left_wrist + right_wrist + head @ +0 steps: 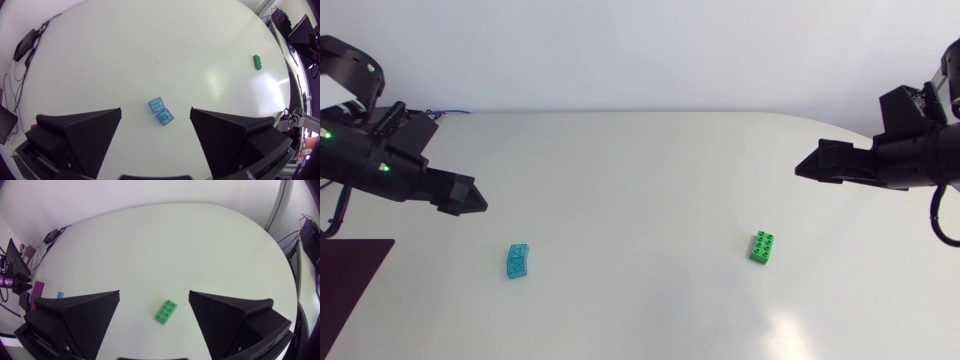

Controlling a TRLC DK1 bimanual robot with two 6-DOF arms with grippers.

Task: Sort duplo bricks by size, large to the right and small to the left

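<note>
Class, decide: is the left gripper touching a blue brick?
Apart. In the head view, bare table separates the left gripper from the blue bricks; the left wrist view shows table all around them.

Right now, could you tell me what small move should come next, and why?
Probably lower the left gripper onto a blue brick. The gripper is open, and in its wrist view the bricks lie just ahead, in line with the gap. The blue bricks are the smaller, so they could go further left; the larger green brick already lies on the right.
</note>
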